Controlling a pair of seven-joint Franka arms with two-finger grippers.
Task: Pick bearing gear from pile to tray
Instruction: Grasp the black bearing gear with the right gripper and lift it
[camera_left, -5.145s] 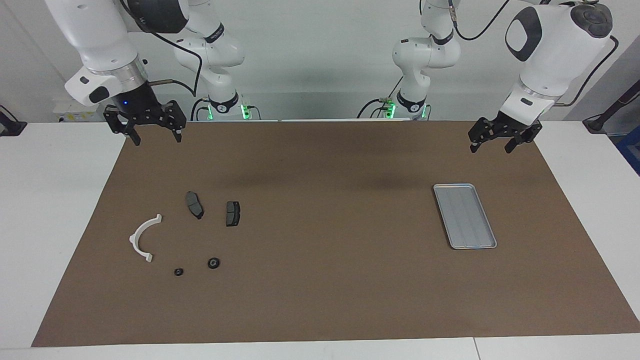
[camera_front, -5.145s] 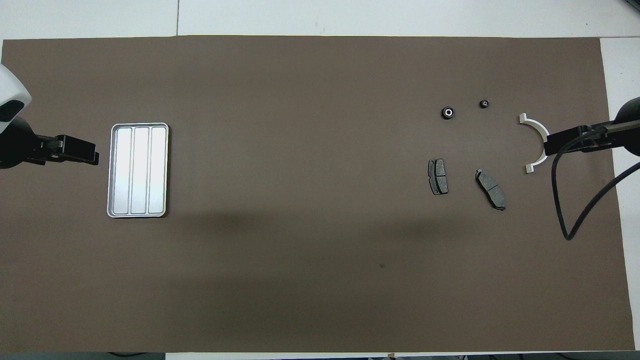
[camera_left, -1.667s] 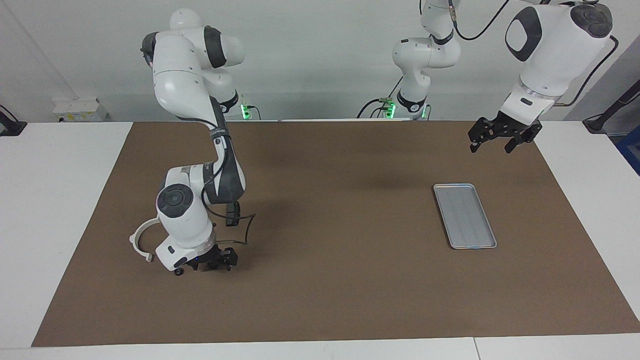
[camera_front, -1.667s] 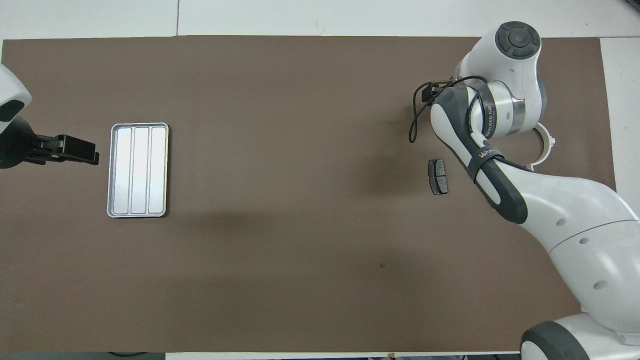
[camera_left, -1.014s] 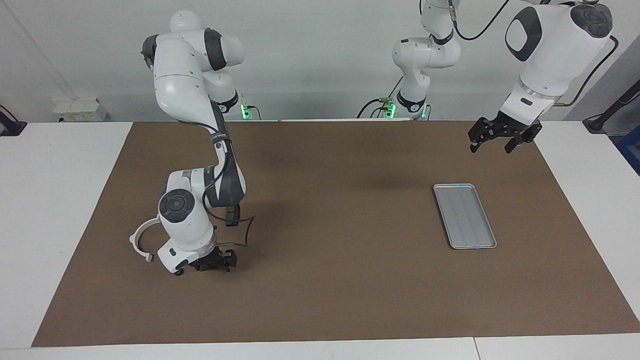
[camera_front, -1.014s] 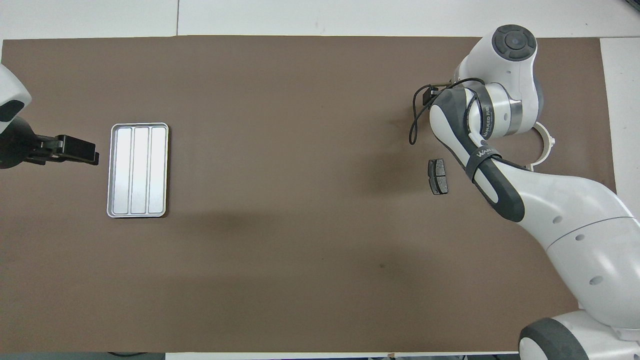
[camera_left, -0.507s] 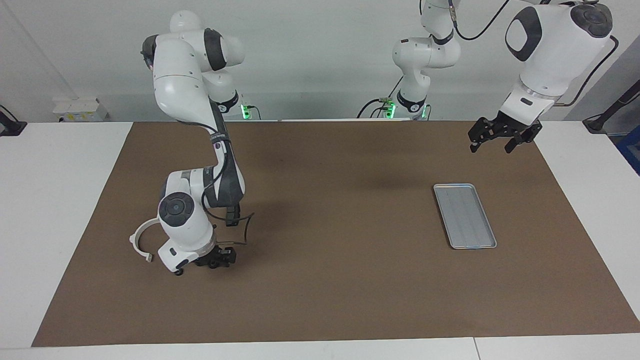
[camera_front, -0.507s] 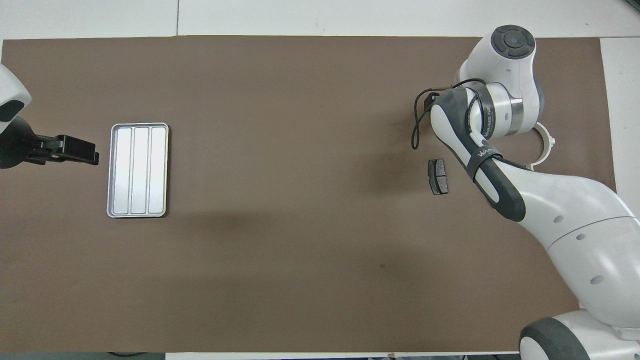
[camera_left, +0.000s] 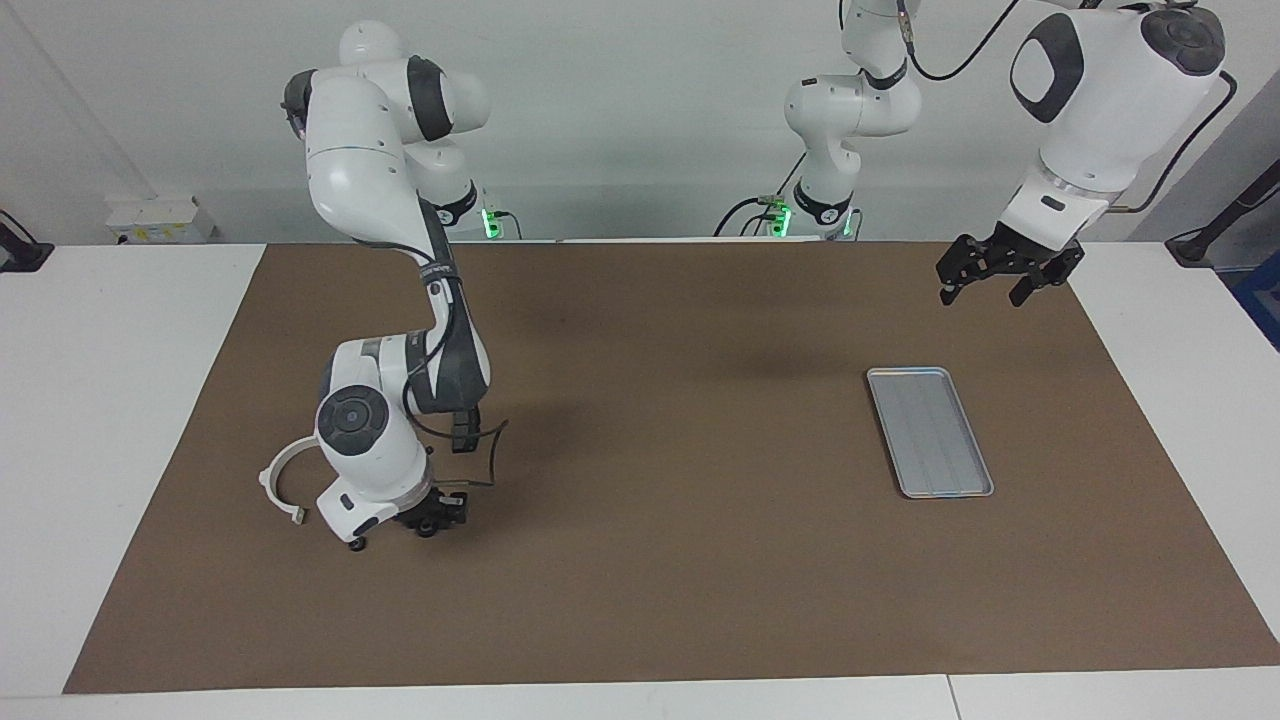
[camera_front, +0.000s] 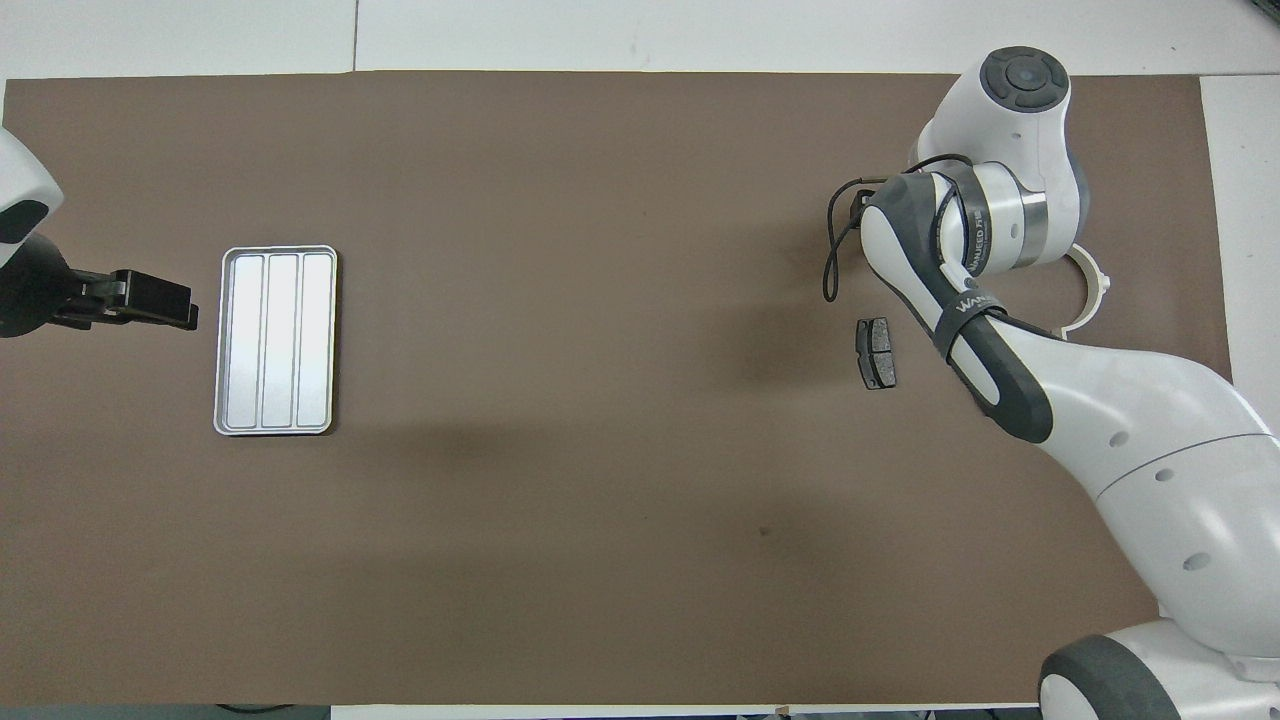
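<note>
Since some seconds ago my right arm has come down from high near my base to the pile, and now my right claw (camera_left: 432, 524) stands low on the brown mat (camera_left: 680, 600), at the larger black round piece, the bearing gear (camera_left: 428, 530). This piece shows only as a dark round spot at the tips of the claw. Whether this claw is wide or narrow, or already has the piece, I cannot tell, because the white wrist covers it from above and the parts are dark against each other. The smaller black round piece (camera_left: 356, 545) lies just beside the wrist, toward the right arm's end of the worktop (camera_left: 100, 400). The white half-ring bracket (camera_left: 275, 478) lies near it, a little nearer to me, partly covered by my arm. One dark grey brake pad (camera_front: 875, 352) lies free beside my forearm, nearer to me than the bearing gear. The silver tray (camera_left: 930, 432) lies well apart from all of this, toward the left arm's end. My left claw (camera_left: 985, 290) waits in the air with its jaws wide apart and nothing in them, over the mat's edge beside the tray.
</note>
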